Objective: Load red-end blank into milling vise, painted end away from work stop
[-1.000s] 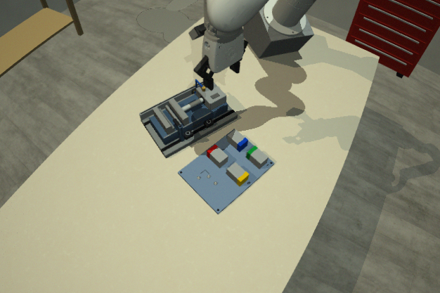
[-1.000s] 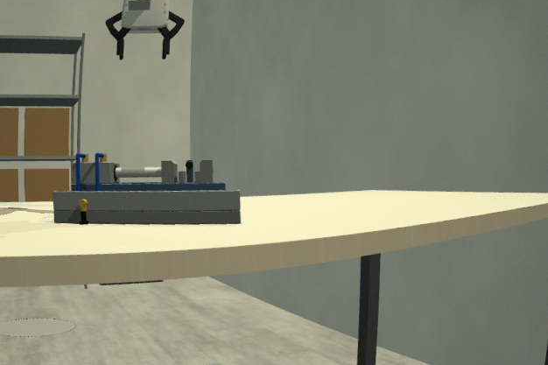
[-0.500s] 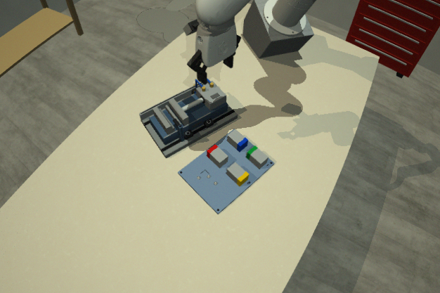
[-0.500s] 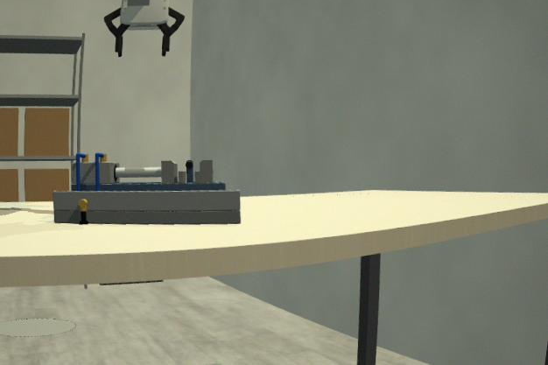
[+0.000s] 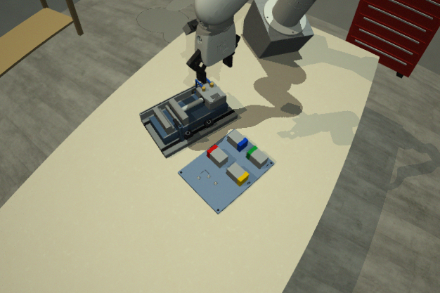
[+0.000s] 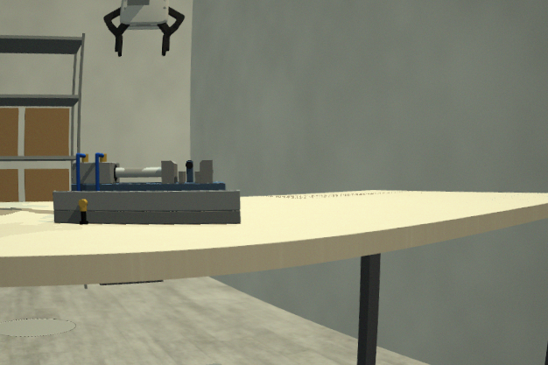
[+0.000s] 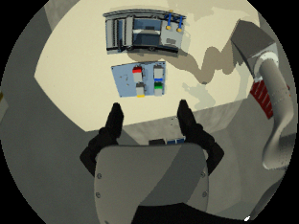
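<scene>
The red-ended blank (image 5: 218,158) (image 7: 138,77) lies on the blue infeed plate (image 5: 213,197) (image 7: 123,87), its red end toward the vise. The vise's fixed jaw (image 5: 162,119) (image 6: 207,171) (image 7: 110,35) and moving jaw (image 5: 178,112) (image 6: 168,171) (image 7: 128,33) stand apart, no blank between them. The work stop (image 5: 180,133) (image 6: 189,166) stands between the jaws near the infeed plate. Low bars (image 6: 181,176) show between the jaws. My gripper (image 5: 215,72) (image 6: 141,54) (image 7: 149,107) is open and empty, high above the table, well above the vise's height.
Blue-ended (image 5: 235,137) (image 7: 158,72), green-ended (image 5: 259,158) (image 7: 158,92) and yellow-ended (image 5: 236,171) (image 7: 139,88) blanks lie on the infeed plate beside the red-ended one. Small pins stand at its other side. The hosed block (image 5: 210,98) (image 6: 103,172) stands at the vise's far end.
</scene>
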`<state>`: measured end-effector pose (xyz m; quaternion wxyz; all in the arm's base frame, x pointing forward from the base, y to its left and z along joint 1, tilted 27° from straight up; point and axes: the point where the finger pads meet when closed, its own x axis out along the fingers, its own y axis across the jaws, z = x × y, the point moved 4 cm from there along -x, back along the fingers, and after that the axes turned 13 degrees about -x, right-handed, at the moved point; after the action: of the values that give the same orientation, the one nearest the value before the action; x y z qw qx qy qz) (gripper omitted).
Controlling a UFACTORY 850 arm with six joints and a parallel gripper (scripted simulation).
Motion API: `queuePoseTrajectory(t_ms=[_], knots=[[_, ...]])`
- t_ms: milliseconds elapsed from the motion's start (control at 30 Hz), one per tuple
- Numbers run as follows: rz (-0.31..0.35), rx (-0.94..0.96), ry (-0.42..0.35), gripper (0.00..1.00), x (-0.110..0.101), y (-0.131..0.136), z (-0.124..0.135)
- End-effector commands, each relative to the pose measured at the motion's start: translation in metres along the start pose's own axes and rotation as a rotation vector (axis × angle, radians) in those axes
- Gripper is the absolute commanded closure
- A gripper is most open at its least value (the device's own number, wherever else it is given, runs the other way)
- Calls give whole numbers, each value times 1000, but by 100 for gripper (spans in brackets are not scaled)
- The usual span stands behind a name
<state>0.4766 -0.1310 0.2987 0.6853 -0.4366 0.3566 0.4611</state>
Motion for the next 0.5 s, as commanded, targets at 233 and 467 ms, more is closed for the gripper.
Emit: queuePoseTrajectory(t_ms=[233,467], knots=[[-2,0,1,0,-1,-3,6],[-2,0,1,0,-1,-3,7]])
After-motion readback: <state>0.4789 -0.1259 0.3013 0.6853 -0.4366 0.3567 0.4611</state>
